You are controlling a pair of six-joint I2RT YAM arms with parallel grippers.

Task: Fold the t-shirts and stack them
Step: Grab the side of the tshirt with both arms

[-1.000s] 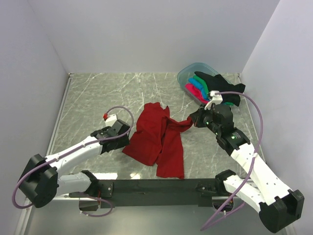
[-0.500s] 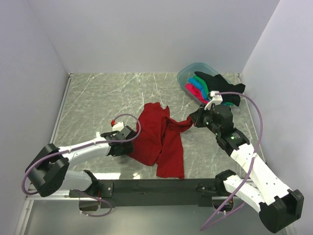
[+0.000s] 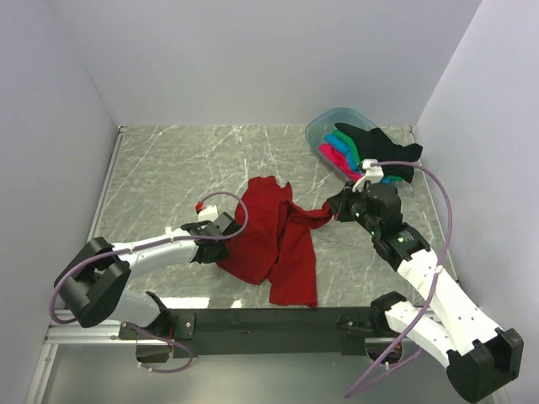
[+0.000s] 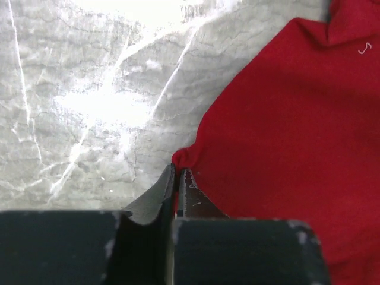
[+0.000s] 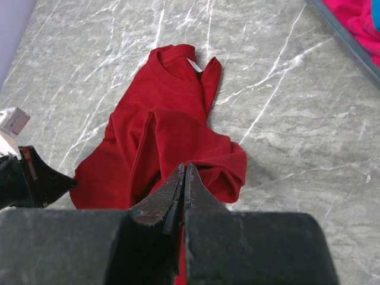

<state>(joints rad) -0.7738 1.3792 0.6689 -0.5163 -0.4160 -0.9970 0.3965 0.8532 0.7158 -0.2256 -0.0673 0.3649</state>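
A dark red t-shirt lies crumpled on the marble table's middle, collar toward the far side. My left gripper is shut on the shirt's left edge, a small pucker of red cloth pinched between the closed jaws. My right gripper is shut on a bunched fold at the shirt's right side. The black t-shirt drapes over the tub's rim at the back right, with pink, green and blue t-shirts under it.
The clear bluish tub stands at the far right corner near the right wall. White walls close in the table on the left, back and right. The black base rail runs along the near edge. The left arm's fingers show at the right wrist view's left edge.
My left arm slid right to the red shirt's left edge and its jaws closed on the cloth. The right arm and its grip stayed where they were.
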